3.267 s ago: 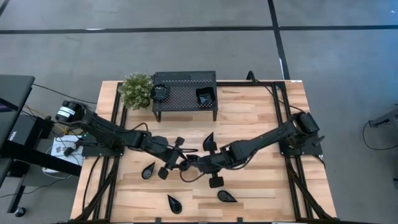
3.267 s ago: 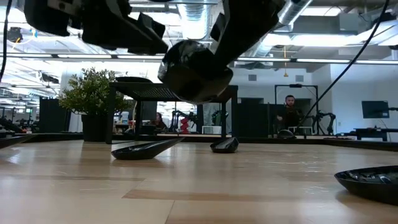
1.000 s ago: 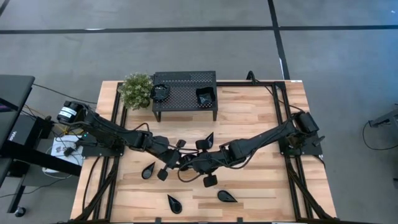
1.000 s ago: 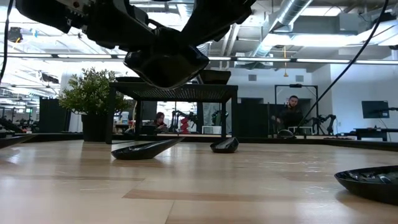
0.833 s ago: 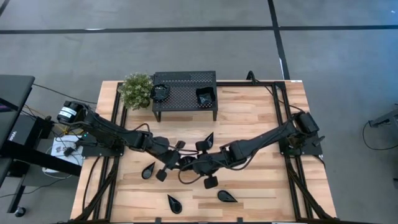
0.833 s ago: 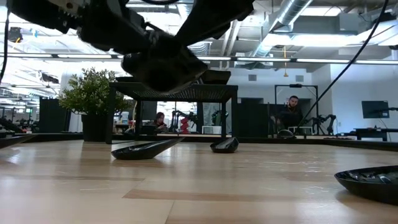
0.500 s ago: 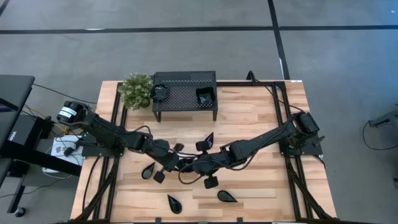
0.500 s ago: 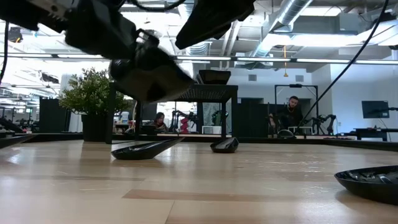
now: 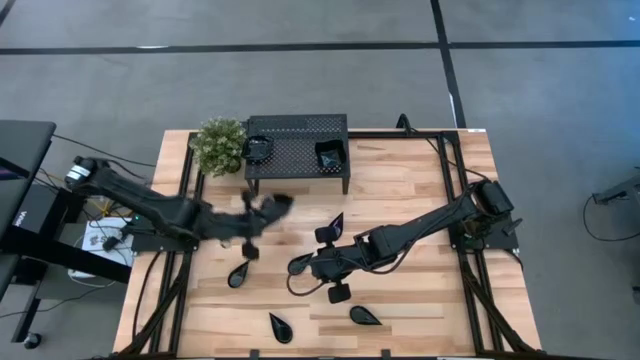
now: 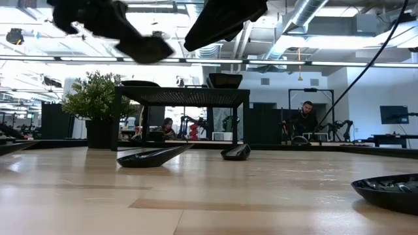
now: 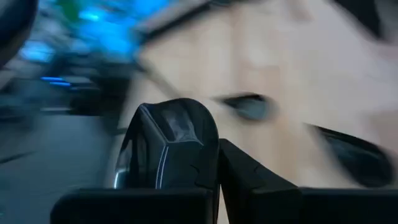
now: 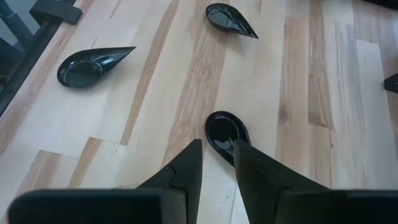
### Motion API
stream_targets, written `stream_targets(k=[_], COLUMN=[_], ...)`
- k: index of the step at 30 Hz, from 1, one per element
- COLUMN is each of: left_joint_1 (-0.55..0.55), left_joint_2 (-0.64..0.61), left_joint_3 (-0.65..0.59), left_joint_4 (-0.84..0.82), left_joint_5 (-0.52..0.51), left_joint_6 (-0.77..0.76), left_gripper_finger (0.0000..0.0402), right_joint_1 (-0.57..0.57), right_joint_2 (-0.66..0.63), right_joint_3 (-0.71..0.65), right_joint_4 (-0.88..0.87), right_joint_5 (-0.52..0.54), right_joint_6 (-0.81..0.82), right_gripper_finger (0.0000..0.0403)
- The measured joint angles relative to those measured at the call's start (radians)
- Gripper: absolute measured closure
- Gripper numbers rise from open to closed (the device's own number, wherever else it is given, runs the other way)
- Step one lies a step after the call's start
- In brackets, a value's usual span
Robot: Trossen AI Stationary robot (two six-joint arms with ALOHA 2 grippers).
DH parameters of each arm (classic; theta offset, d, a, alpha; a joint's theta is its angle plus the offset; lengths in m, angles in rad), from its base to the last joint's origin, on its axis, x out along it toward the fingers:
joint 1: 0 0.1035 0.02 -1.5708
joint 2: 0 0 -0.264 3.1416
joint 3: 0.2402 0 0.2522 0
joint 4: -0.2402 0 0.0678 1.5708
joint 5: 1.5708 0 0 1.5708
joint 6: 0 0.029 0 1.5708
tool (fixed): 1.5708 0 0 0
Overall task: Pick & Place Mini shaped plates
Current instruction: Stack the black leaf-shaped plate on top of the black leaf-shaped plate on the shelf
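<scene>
Glossy black squarish plate [image 11: 171, 149] clamped in left hand [image 9: 262, 212]; right hand [image 12: 214, 165] slightly parted, empty.

1. The table [image 9: 400, 190], across the centre of the high view, is pale wood in planks, smooth with a soft sheen.
2. The teardrop plates [image 12: 227, 132] at the centre of the right wrist view are glossy black and mirror the light.
3. The rack [image 9: 297, 150], upper centre of the high view, is matt black perforated metal.
4. The right gripper [image 12: 217, 163] has matt dark fingers that look like plastic.
5. The floor [image 9: 300, 70] is dull grey and smooth.
</scene>
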Motion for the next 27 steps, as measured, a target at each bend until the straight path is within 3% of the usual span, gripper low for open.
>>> stream_targets(k=[3,6,10,12,18,27], left_joint_1=[0.046,0.138,0.313,0.402,0.615,0.711], left_joint_2=[-0.107,-0.186,-0.233,-0.232,-0.176,-0.061], left_joint_3=[0.0,0.0,0.0,0.0,0.0,0.0], left_joint_4=[-0.003,-0.003,-0.004,-0.006,-0.012,-0.007], left_joint_5=[-0.095,-0.103,-0.103,-0.088,0.092,0.109], left_joint_6=[0.098,0.197,0.214,0.214,0.237,0.274], left_gripper_finger=[0.039,0.0393,0.0392,0.0389,0.0393,0.0359], right_joint_1=[0.0,-0.001,-0.006,-0.01,-0.013,-0.013], right_joint_2=[0.0,0.0,0.0,0.0,0.0,0.0], right_joint_3=[0.0,0.0,0.0,0.0,0.0,0.0], right_joint_4=[0.0,0.0,0.002,0.001,0.0,0.0], right_joint_5=[0.0,-0.001,0.0,0.0,0.0,0.0], right_joint_6=[0.0,0.0,0.0,0.0,0.0,0.0], right_gripper_finger=[0.0316,0.0316,0.0316,0.0316,0.0316,0.0316])
